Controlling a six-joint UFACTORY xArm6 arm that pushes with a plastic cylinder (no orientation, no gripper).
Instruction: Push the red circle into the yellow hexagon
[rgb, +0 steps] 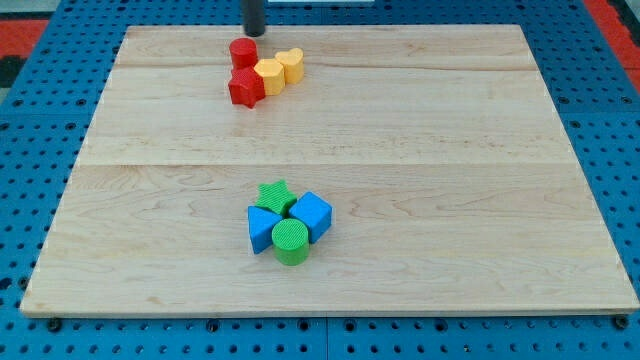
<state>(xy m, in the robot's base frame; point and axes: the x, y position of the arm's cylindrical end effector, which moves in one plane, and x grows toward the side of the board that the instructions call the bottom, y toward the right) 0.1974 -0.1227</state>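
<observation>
A pale wooden board (400, 150) is lying flat on a blue pegboard surface (610, 120), its planks running left to right. Two clusters of blocks are sitting on it. Far and left of centre, a red circle (243, 52) is standing just beside a yellow hexagon (269, 75), with a red star-like block (245, 87) pressing against the hexagon's left side and a yellow heart touching its right. Near the middle, a green star (275, 196), a blue cube (311, 214), another blue block (263, 229) and a green cylinder (291, 241) are huddling together, all touching.
</observation>
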